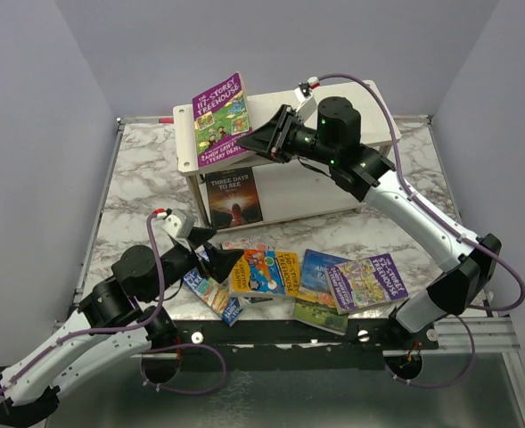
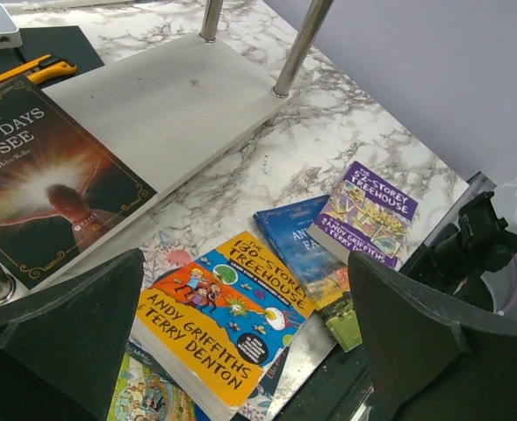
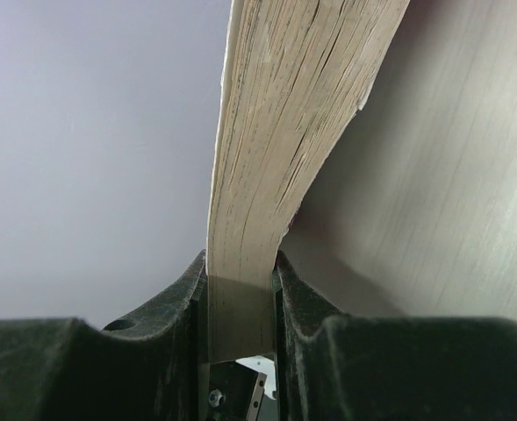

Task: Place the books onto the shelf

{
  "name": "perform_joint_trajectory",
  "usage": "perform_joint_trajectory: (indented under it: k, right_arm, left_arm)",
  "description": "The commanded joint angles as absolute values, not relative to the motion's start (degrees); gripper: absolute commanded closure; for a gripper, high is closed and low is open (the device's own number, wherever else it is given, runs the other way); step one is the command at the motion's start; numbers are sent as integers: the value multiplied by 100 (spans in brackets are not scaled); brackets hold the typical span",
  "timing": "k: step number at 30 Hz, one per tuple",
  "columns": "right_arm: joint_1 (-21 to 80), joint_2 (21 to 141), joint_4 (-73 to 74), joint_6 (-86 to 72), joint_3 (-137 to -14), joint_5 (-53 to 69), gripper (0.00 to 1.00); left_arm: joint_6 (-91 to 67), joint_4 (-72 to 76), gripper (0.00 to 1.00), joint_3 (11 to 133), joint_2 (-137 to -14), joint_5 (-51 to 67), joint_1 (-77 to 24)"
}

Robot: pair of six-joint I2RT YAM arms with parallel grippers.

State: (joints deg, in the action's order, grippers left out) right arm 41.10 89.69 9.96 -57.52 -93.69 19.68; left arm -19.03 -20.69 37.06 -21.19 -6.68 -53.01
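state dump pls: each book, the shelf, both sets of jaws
Left jaws: open wide, empty, over the table pile.
Right jaws: shut on held purple Treehouse.
Held purple Treehouse: clamped by its page edge, tilted at the shelf's top.
Shelf: upright.
Three Days to See: at the lower tier, cover showing.
Orange Treehouse: flat on table.
Animal Farm: flat, partly covered.
52-Storey Treehouse: flat, overlapping Animal Farm.

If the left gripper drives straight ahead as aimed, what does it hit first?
It would pass above the orange book, centred between the open fingers of the left gripper in the wrist view; what it would hit first is unclear.
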Motion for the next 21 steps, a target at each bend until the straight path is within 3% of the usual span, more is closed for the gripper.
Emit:
perform_joint_trajectory:
  k: [1, 5, 15, 21]
  right_arm:
    - [4170, 9066, 642, -5730, -9561, 1775, 99]
    - [4174, 9078, 681, -5706, -9519, 1572, 99]
    - [4184, 9036, 663, -5680, -9347, 1427, 73]
    - [4179, 9034, 738, -5590, -9318, 1393, 64]
  left_arm:
    - [-1839, -2130, 1, 3640, -2040, -532, -5317]
    - [-1861, -2129, 1, 3630, -2021, -536, -5317]
    - [-1855, -2135, 1, 3637, -2048, -545, -5318]
    - [-1861, -2133, 1, 3643, -2058, -562, -5317]
